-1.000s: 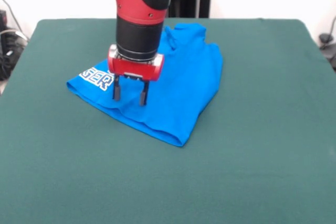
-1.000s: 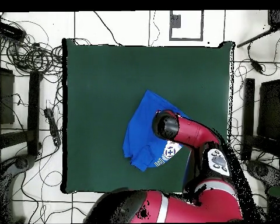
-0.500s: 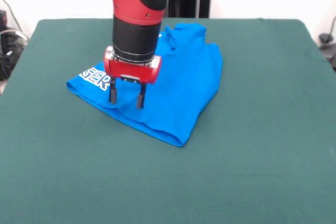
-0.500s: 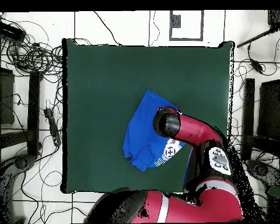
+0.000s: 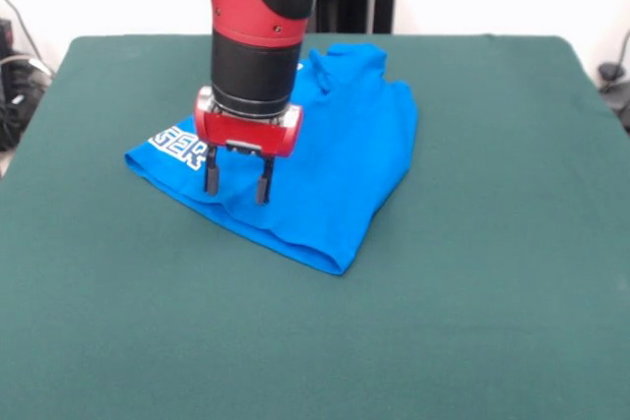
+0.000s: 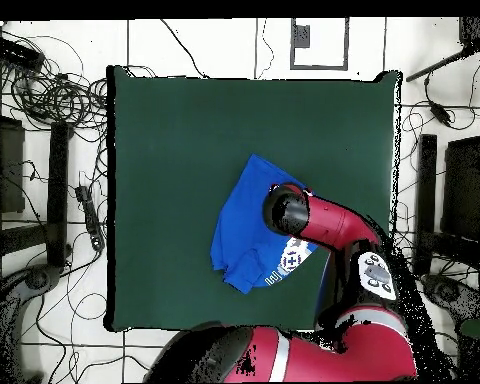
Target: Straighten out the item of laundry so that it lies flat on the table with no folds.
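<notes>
Green felt covers the desk (image 5: 472,243), and we see the blue T-shirt (image 5: 335,159) lying rumpled and folded on it. Our end effector (image 5: 236,184) hovers over the shirt's lettered edge, fingers spread apart, gripping nothing.

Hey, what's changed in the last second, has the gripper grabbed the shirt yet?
No grab yet. The gripper slid slightly toward the white-lettered side of the shirt during the first half second, then held still. It remains open, fingertips at the cloth with nothing pinched. The shirt lies folded in the same spot on the table, its outline unchanged.
</notes>
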Controlling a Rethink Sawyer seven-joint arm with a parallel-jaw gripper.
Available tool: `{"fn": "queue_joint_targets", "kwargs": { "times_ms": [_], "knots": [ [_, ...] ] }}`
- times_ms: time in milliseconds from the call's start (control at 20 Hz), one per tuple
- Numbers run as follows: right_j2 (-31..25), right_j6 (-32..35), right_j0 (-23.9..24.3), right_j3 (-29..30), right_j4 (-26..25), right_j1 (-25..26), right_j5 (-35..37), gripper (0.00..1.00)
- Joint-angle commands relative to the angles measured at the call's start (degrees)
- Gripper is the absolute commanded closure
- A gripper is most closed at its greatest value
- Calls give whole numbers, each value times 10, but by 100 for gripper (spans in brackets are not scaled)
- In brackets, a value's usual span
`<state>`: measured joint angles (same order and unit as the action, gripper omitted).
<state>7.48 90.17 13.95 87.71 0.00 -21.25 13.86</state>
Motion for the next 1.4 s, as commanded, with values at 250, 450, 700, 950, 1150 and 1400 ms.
{"fn": "queue_joint_targets", "kwargs": {
  "times_ms": [250, 450, 700, 950, 1150, 1400],
  "knots": [
    [-44, 91, 1, -4, 15, 18, 19, 0],
    [-44, 92, 1, -1, 15, 16, 18, 0],
    [-43, 91, 0, -4, 15, 16, 22, 0],
    [-41, 90, -2, -4, 15, 13, 25, 0],
    [-37, 90, -4, -2, 14, 6, 32, 0],
    [-36, 88, -5, -2, 14, 1, 36, 0]
  ]
}}
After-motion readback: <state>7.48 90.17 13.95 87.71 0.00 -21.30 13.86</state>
